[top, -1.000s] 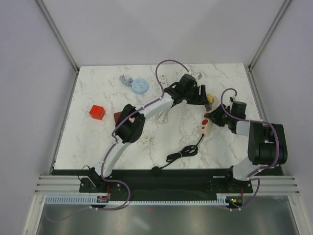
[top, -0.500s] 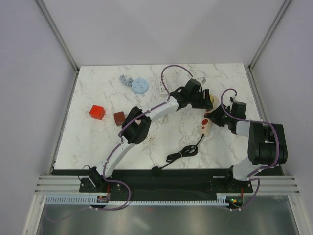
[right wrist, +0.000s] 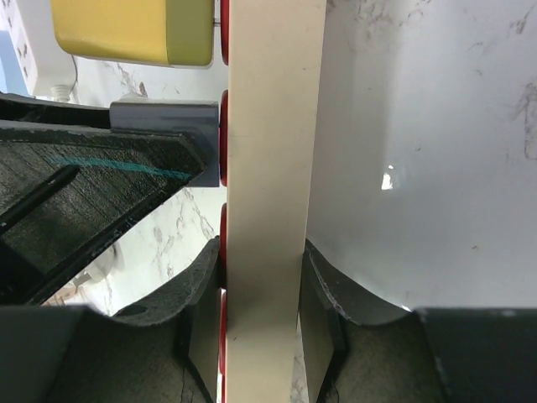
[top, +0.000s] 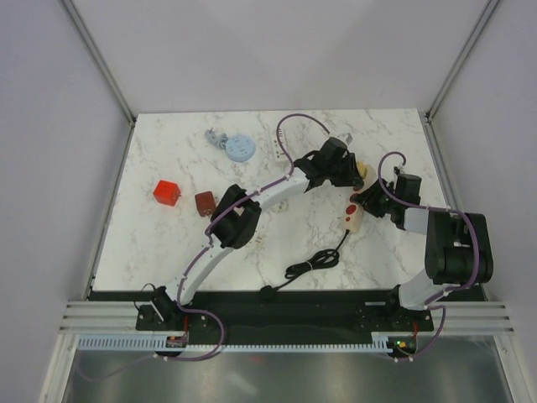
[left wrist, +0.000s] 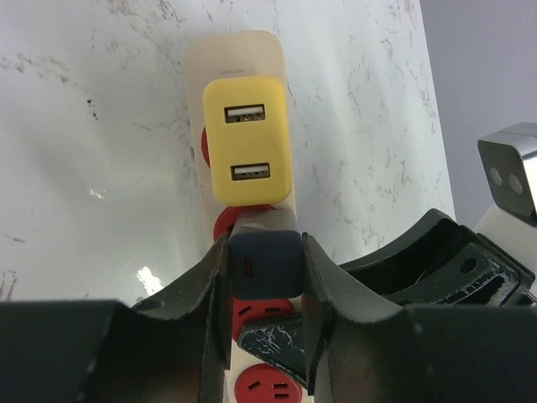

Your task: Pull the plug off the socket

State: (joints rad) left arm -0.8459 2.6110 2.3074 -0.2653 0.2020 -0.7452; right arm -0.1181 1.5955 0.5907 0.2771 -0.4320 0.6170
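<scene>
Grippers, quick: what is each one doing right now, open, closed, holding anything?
Left gripper: closed on the dark blue plug.
Right gripper: closed on the cream power strip.

I work in a robotics lab cell, not a home or a shop. My left arm [top: 252,200] and right arm [top: 449,248] are bolted side by side to an aluminium rail [top: 92,317] at the near edge of a white marble-patterned table [top: 159,243], with a slotted cable duct [top: 277,342] just in front. Plain pale panels [top: 277,50] wall the table in on three sides, held by bare metal posts [top: 99,60]. Purple cables [top: 295,117] loop loose off my arms. On the table lies a mismatched set of test props: a red cube [top: 167,192], a brown block [top: 205,202], a blue disc [top: 239,149], a power strip [top: 355,217] and a coiled black cord [top: 312,262].
</scene>
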